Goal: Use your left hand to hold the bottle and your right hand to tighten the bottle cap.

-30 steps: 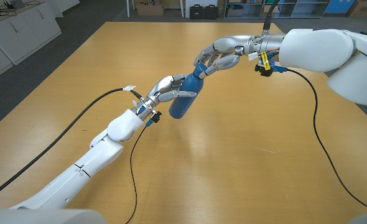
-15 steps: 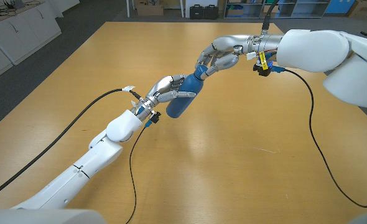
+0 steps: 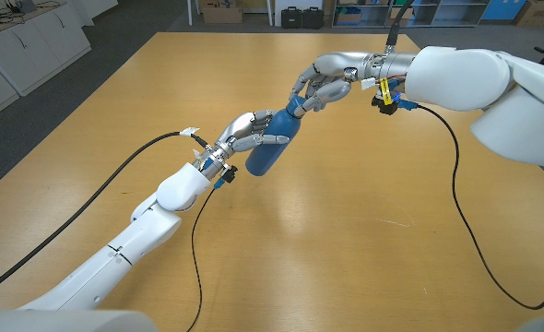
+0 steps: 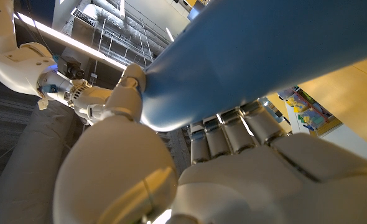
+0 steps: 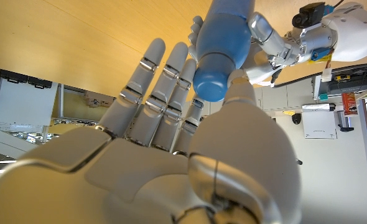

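Observation:
A blue bottle (image 3: 272, 145) hangs tilted above the wooden table (image 3: 364, 240), its blue cap (image 3: 296, 104) pointing up and away. My left hand (image 3: 247, 133) grips the bottle's body from the left, fingers wrapped round it. My right hand (image 3: 324, 81) reaches in from the right and holds the cap between thumb and fingers. In the left wrist view the bottle (image 4: 258, 56) lies across my left hand's fingers (image 4: 233, 127). In the right wrist view the cap (image 5: 209, 84) sits between the thumb and fingers of my right hand (image 5: 171, 155), with my left hand (image 5: 272, 48) beyond it.
A black cable (image 3: 464, 207) hangs from my right arm over the table's right side. Another cable (image 3: 115, 171) trails from my left wrist off the left edge. Cabinets (image 3: 23, 41) and boxes (image 3: 304, 16) stand on the floor beyond the table.
My right wrist and forearm have shifted slightly to the left while the fingers stay on the cap. The bottle and my left hand have kept their place.

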